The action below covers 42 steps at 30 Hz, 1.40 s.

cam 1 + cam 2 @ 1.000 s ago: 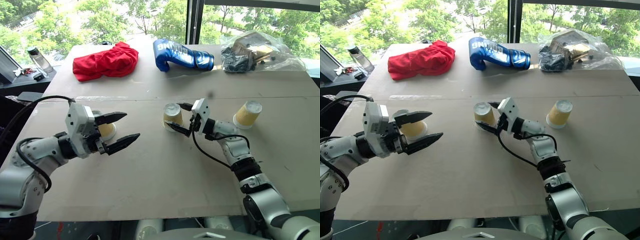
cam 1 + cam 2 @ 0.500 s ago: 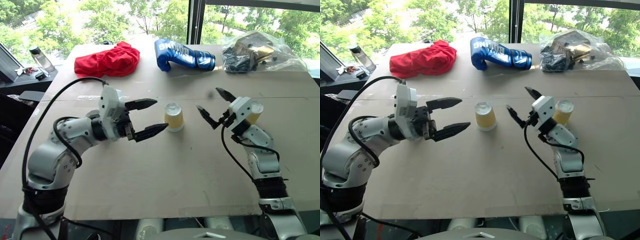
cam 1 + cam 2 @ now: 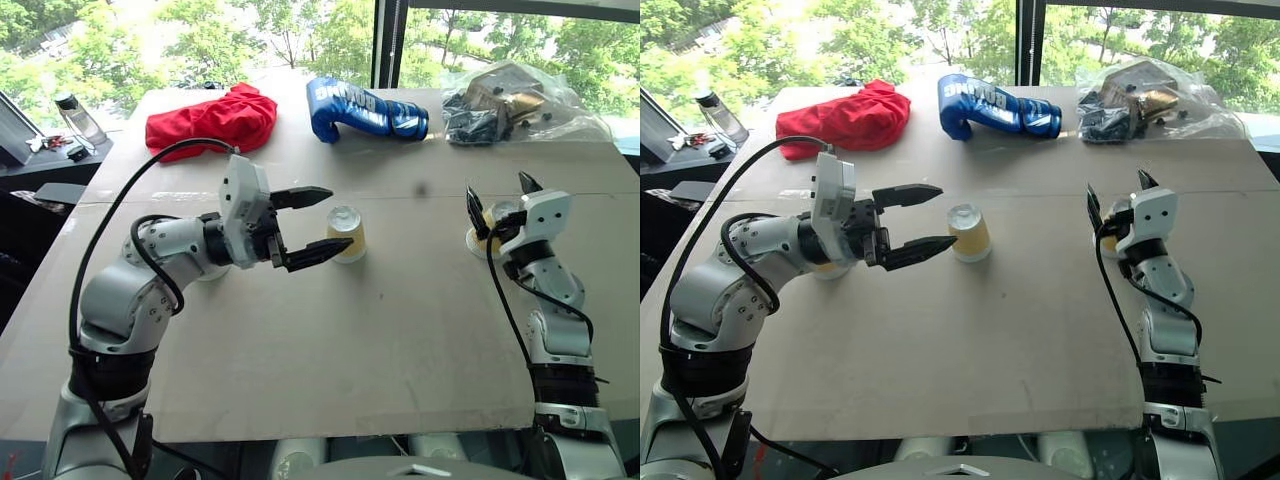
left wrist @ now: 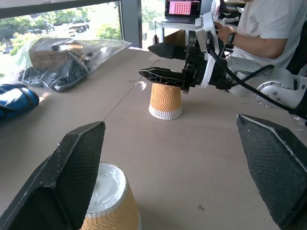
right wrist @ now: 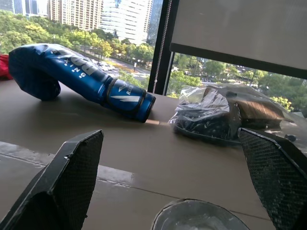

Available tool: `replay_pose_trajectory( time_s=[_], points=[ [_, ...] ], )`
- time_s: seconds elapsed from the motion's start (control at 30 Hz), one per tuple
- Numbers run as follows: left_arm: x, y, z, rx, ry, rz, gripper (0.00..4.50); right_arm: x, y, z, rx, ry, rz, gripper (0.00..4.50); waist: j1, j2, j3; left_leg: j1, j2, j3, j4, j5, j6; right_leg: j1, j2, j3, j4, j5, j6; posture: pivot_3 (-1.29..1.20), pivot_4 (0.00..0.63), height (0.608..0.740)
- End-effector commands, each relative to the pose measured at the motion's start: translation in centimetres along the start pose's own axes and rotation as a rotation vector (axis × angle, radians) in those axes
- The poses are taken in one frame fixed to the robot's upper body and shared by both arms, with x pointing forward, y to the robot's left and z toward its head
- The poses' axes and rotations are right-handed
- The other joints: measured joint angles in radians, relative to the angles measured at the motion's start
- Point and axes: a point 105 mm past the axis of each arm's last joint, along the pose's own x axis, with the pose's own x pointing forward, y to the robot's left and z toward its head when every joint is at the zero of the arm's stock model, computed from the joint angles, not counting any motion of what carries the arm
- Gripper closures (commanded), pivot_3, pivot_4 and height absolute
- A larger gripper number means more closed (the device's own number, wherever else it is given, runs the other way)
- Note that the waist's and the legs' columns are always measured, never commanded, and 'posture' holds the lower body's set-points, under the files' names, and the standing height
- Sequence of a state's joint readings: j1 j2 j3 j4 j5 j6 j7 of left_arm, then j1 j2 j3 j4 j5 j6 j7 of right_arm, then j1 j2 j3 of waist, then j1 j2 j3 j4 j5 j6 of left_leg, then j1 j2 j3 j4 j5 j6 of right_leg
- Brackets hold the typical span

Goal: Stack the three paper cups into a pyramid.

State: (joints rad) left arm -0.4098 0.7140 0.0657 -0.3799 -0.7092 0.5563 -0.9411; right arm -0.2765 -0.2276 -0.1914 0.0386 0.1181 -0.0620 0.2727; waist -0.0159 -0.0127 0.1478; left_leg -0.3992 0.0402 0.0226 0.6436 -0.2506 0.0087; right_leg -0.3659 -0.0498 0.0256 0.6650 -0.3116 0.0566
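Three paper cups stand upside down on the table (image 3: 330, 350). The middle cup (image 3: 347, 235) sits just past the fingertips of my open left gripper (image 3: 339, 218), which points to the right; it is empty. The left cup (image 3: 826, 268) is mostly hidden behind my left forearm. My right gripper (image 3: 498, 198) is open around the top of the right cup (image 3: 487, 228), without closing on it. In the left wrist view the middle cup (image 4: 112, 203) lies by one of my fingers, and the right cup (image 4: 165, 99) sits under the right gripper.
Along the far side of the table lie a red cloth (image 3: 212, 122), a blue boxing glove (image 3: 365, 108) and a clear plastic bag (image 3: 520, 100) of dark parts. A bottle (image 3: 80, 118) stands off the far left. A person (image 4: 268, 28) sits at a laptop beyond the table's right end.
My right gripper let go of the middle cup and swung right to the right cup. My left gripper moved right from the left cup to the middle cup.
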Motion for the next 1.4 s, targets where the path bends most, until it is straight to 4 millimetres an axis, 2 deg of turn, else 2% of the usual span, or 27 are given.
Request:
replay_pose_trajectory(
  time_s=[0.03,0.23,0.4,0.63,0.77,0.93,1.1,1.23,1.3,1.37,1.4],
  points=[
    [0.2,-0.2,0.7,0.033,-0.010,-0.013,0.00,-0.2,-0.9,0.4,0.037,0.004,-0.059,0.06,-0.001,0.000,0.000,0.000,0.000,0.000,0.000,0.000,0.000,0.000,0.000,0.000,0.000,0.000,0.000,0.00,0.150,0.740],
    [0.3,-0.3,0.5,0.038,0.005,-0.019,0.00,-0.6,-1.6,-0.7,0.066,0.062,-0.108,0.06,0.000,0.000,0.000,0.000,0.000,0.000,0.000,0.000,0.000,0.000,0.000,0.000,0.000,0.000,0.000,0.00,0.150,0.740],
    [0.2,-0.5,0.5,0.036,0.005,-0.022,0.00,-0.4,-1.5,0.9,0.023,-0.024,-0.088,0.06,0.000,0.000,0.000,0.000,0.000,0.000,0.000,0.000,0.000,0.000,0.000,0.000,0.000,0.000,0.000,0.00,0.150,0.740],
    [0.4,-0.6,0.1,0.039,0.020,-0.030,0.00,-0.6,-1.3,2.0,-0.047,-0.094,-0.066,0.06,0.000,0.000,0.000,0.000,0.000,0.000,0.000,0.000,0.000,0.000,0.000,0.000,0.000,0.000,0.000,0.00,0.150,0.740],
    [0.4,-0.6,0.1,0.039,0.020,-0.032,0.00,-0.8,-1.4,1.3,-0.031,-0.064,-0.077,0.06,0.000,0.000,0.000,0.000,0.000,0.000,0.000,0.000,0.000,0.000,0.000,0.000,0.000,0.000,0.000,0.00,0.150,0.740],
    [0.4,-0.5,0.2,0.042,0.020,-0.030,0.00,-1.1,-1.1,-0.5,0.049,0.017,-0.090,0.06,0.000,0.000,0.000,0.000,0.000,0.000,0.000,0.000,0.000,0.000,0.000,0.000,0.000,0.000,0.000,0.00,0.150,0.740],
    [0.5,-0.5,0.3,0.045,0.019,-0.031,0.00,-1.2,-1.3,-0.8,0.125,0.027,-0.129,0.06,0.000,0.000,0.000,0.000,0.000,0.000,0.000,0.000,0.000,0.000,0.000,0.000,0.000,0.000,0.000,0.00,0.150,0.740],
    [0.6,-0.5,0.5,0.047,0.014,-0.033,0.00,-1.1,-0.7,-0.8,0.154,0.030,-0.088,0.06,0.000,0.000,0.000,0.000,0.000,0.000,0.000,0.000,0.000,0.000,0.000,0.000,0.000,0.000,0.000,0.00,0.150,0.740],
    [0.6,-0.5,0.5,0.047,0.013,-0.034,0.00,-1.2,-0.4,-0.9,0.164,0.032,-0.076,0.56,0.000,0.000,0.000,0.000,0.000,0.000,0.000,0.000,0.000,0.000,0.000,0.000,0.000,0.000,0.000,0.00,0.150,0.740],
    [0.7,-0.5,0.5,0.048,0.013,-0.036,0.00,-1.2,-0.2,-0.7,0.149,0.028,-0.058,1.39,0.000,0.000,0.000,0.000,0.000,0.000,0.000,0.000,0.000,0.000,0.000,0.000,0.000,0.000,0.000,0.00,0.150,0.740],
    [0.7,-0.5,0.5,0.048,0.012,-0.035,0.00,-1.2,-0.2,-0.7,0.153,0.027,-0.057,1.94,0.000,0.000,0.000,0.000,0.000,0.000,0.000,0.000,0.000,0.000,0.000,0.000,0.000,0.000,0.000,0.00,0.150,0.740]
  ],
)
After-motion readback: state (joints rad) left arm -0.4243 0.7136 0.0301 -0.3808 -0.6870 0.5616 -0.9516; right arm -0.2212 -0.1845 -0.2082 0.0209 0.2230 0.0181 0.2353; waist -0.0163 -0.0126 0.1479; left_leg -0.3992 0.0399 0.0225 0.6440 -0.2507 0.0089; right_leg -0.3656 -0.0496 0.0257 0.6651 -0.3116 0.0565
